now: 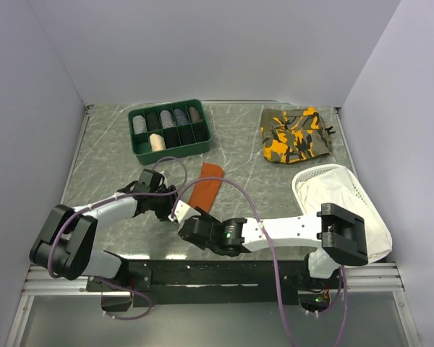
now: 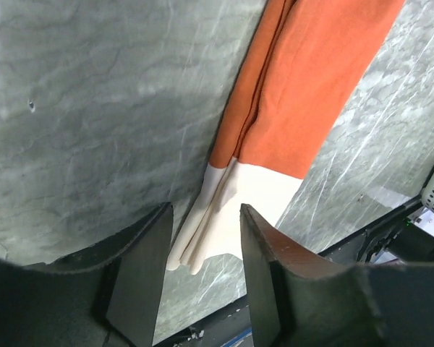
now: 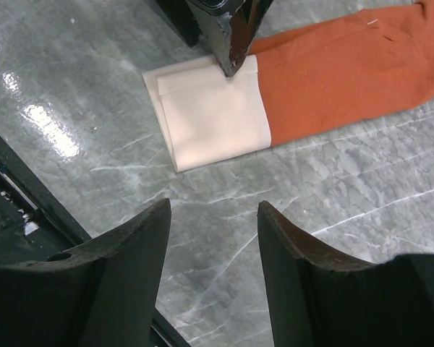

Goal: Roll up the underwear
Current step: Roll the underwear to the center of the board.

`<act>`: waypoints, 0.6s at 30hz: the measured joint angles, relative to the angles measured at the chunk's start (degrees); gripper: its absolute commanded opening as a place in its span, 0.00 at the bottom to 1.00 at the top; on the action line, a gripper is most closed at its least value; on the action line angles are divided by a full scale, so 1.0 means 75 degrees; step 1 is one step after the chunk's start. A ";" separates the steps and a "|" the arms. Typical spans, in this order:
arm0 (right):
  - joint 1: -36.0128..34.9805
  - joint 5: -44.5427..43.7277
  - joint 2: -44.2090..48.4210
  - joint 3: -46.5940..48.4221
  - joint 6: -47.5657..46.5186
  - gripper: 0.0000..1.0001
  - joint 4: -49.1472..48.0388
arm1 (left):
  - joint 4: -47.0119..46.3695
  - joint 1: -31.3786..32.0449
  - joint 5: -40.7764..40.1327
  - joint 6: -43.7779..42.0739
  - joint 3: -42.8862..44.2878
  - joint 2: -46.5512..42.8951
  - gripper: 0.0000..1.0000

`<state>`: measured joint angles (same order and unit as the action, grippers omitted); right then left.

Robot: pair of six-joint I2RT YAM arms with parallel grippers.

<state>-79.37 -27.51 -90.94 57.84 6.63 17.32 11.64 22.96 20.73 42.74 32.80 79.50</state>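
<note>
The underwear (image 1: pixel 206 184) lies flat on the grey marble table as a long, narrow, folded rust-orange strip. Its cream-white waistband (image 3: pixel 213 119) is the end nearest the arms. My left gripper (image 2: pixel 205 213) stands open astride the waistband's folded left edge (image 2: pixel 202 238), with gaps on both sides. One of its fingers (image 3: pixel 231 43) comes down on the waistband's far edge in the right wrist view. Open as well, my right gripper (image 3: pixel 213 206) hovers over bare table just short of the waistband, with nothing between its fingers. From above, both grippers (image 1: pixel 172 202) (image 1: pixel 186 223) crowd the strip's near end.
A green compartment tray (image 1: pixel 137 153) with rolled socks stands at the back left. An orange-and-olive camouflage garment (image 1: pixel 296 134) lies at the back right. A white mesh basket (image 1: pixel 347 189) holding white cloth sits at the right. The black base rail (image 1: pixel 224 271) borders the near edge.
</note>
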 measured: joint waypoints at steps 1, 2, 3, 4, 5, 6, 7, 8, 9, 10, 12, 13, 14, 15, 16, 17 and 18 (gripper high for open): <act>0.0000 0.0020 0.0000 0.0000 0.0012 0.59 0.0000 | -0.0044 -0.0003 0.0000 0.0029 -0.0061 -0.0047 0.48; 0.0000 0.0032 0.0000 0.0000 0.0015 0.59 0.0000 | -0.0087 -0.0006 0.0003 0.0058 -0.0102 -0.0076 0.47; 0.0000 0.0052 0.0000 0.0000 0.0015 0.59 0.0000 | -0.0119 -0.0009 0.0009 0.0070 -0.0125 -0.0085 0.46; 0.0000 0.0079 0.0000 0.0000 0.0015 0.59 -0.0003 | -0.0134 -0.0015 0.0015 0.0085 -0.0134 -0.0082 0.45; 0.0000 0.0099 0.0000 0.0000 0.0012 0.59 -0.0003 | -0.0163 -0.0023 0.0032 0.0087 -0.0154 -0.0073 0.42; 0.0000 0.0117 -0.0003 0.0000 0.0012 0.58 -0.0003 | -0.0198 -0.0029 0.0052 0.0093 -0.0169 -0.0067 0.40; 0.0000 0.0131 -0.0009 0.0000 0.0012 0.58 -0.0003 | -0.0251 -0.0032 0.0070 0.0114 -0.0192 -0.0050 0.39; 0.0000 0.0137 -0.0023 0.0000 0.0012 0.59 -0.0003 | -0.0306 -0.0032 0.0117 0.0134 -0.0219 -0.0017 0.35; 0.0000 0.0137 -0.0038 0.0003 0.0012 0.58 -0.0006 | -0.0373 -0.0038 0.0195 0.0143 -0.0227 0.0041 0.33; 0.0000 0.0140 -0.0058 0.0003 0.0012 0.58 -0.0006 | -0.0420 -0.0038 0.0239 0.0154 -0.0230 0.0085 0.32; 0.0000 0.0163 -0.0105 0.0003 0.0012 0.58 -0.0006 | -0.0554 -0.0038 0.0373 0.0184 -0.0265 0.0187 0.28; 0.0000 0.0175 -0.0131 0.0006 0.0015 0.58 -0.0009 | -0.0612 -0.0038 0.0420 0.0181 -0.0280 0.0224 0.26; 0.0000 0.0192 -0.0152 0.0006 0.0015 0.58 -0.0009 | -0.0664 -0.0038 0.0469 0.0189 -0.0297 0.0259 0.23; 0.0000 0.0224 -0.0166 0.0006 0.0015 0.58 -0.0006 | -0.0685 -0.0041 0.0504 0.0195 -0.0303 0.0283 0.22; 0.0000 0.0248 -0.0172 0.0006 0.0015 0.58 -0.0006 | -0.0691 -0.0038 0.0516 0.0189 -0.0306 0.0297 0.21; 0.0000 0.0268 -0.0172 0.0015 0.0015 0.58 -0.0003 | -0.0694 -0.0038 0.0522 0.0192 -0.0309 0.0309 0.19; -0.0006 0.0286 -0.0175 0.0032 0.0015 0.58 -0.0009 | -0.0694 -0.0038 0.0525 0.0192 -0.0309 0.0321 0.19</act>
<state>-79.42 -25.36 -92.25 58.08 6.74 17.26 6.44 22.68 24.67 44.18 30.48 81.91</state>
